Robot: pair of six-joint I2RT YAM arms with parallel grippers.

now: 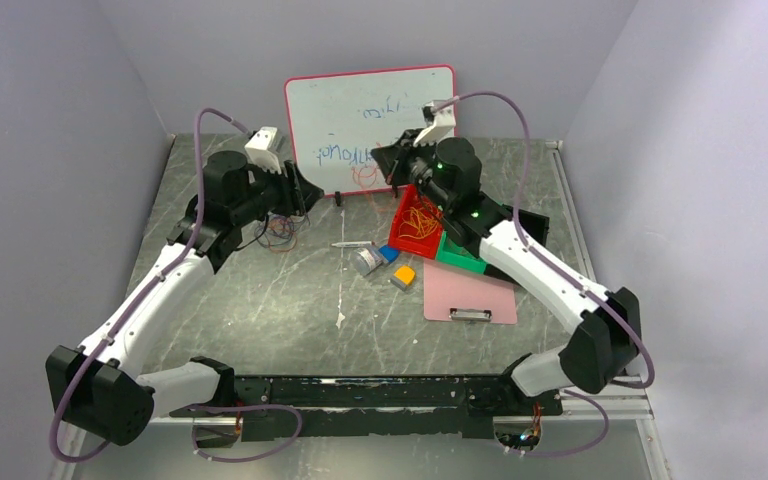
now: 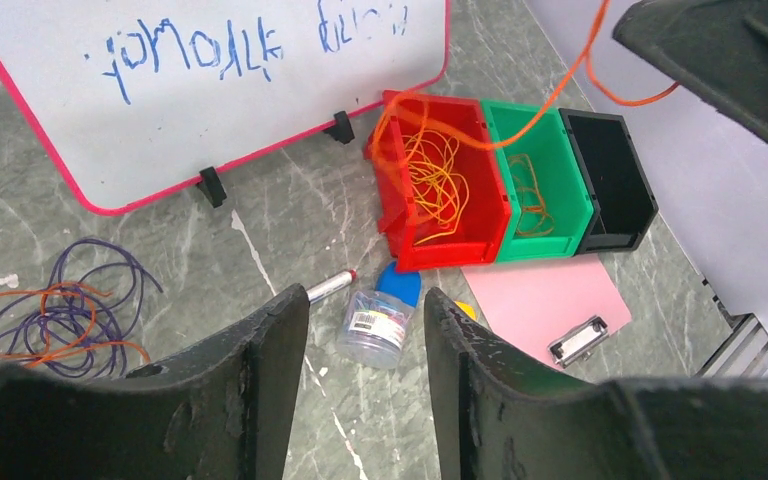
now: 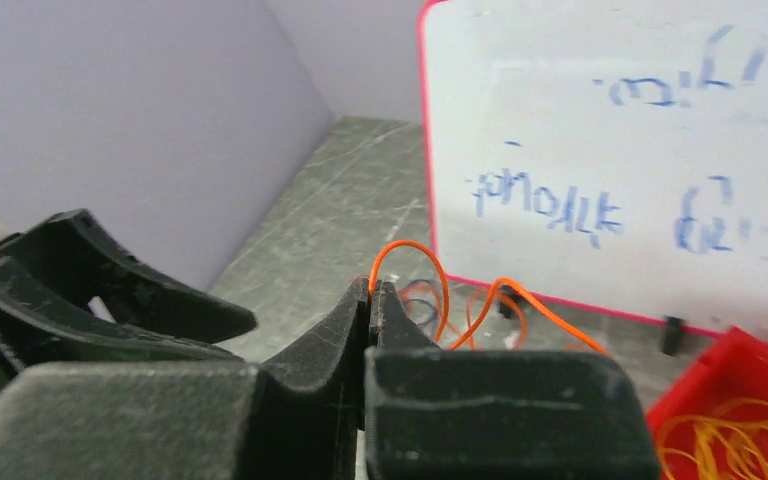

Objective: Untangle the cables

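A loose tangle of purple and orange cables (image 2: 60,320) lies on the table left of my left gripper (image 2: 365,300), which is open with nothing between its fingers. In the top view this tangle (image 1: 278,230) sits just below the left gripper (image 1: 300,195). My right gripper (image 3: 372,288) is shut on an orange cable (image 3: 410,250) that loops up from its tips. That orange cable (image 2: 560,100) runs through the air above the bins. Yellowish cables (image 2: 435,185) lie in the red bin (image 2: 400,215), and more cable lies in the green bin (image 2: 565,215).
A whiteboard (image 1: 370,125) stands at the back. A black bin (image 2: 610,180) adjoins the green one. A marker (image 2: 330,287), a clear jar, a small blue block, a small orange block (image 1: 403,275) and a pink clipboard (image 1: 470,290) lie mid-table.
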